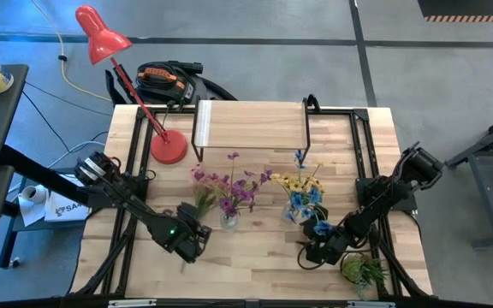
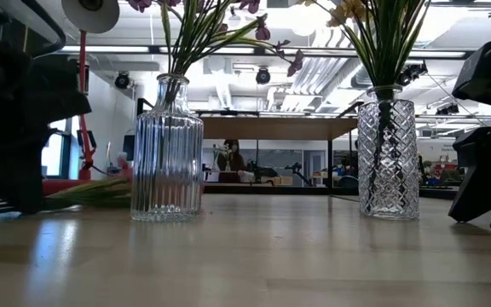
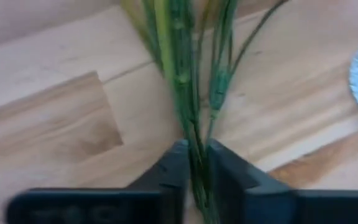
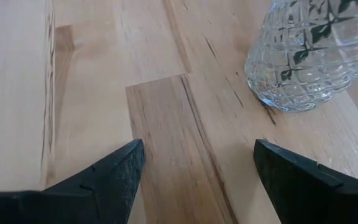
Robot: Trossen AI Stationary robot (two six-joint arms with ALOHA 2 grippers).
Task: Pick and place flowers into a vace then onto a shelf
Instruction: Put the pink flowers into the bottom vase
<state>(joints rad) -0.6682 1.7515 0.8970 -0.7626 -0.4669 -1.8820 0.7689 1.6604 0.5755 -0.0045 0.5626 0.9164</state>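
A pink-bloomed sprig (image 1: 202, 195) lies low on the tabletop, left of a ribbed glass vase (image 1: 228, 221) that holds the purple flowers (image 1: 240, 190). My left gripper (image 1: 197, 235) is shut on the sprig's green stems (image 3: 191, 118) at their near end. A diamond-cut glass vase (image 1: 300, 210) holds the yellow (image 1: 302, 182) and blue (image 1: 299, 157) flowers. My right gripper (image 1: 313, 254) is open and empty, just near-side of that vase (image 4: 303, 56). The wood-topped shelf (image 1: 251, 124) stands at the table's far edge. My left gripper pinches the sprig's bundle of thin green stems (image 3: 196, 163) between its two fingers, near the stems' lower end. The fingers come low from the table's near side. The stems run forward out of them toward the far edge. The sprig lies about level, close to the tabletop (image 2: 92, 192).
A red desk lamp (image 1: 165, 145) stands at the far left of the table. A small green potted plant (image 1: 365, 272) sits at the near right corner. Black frame rails (image 1: 362, 162) run along both sides. Bare tabletop (image 1: 259, 269) lies between the two grippers.
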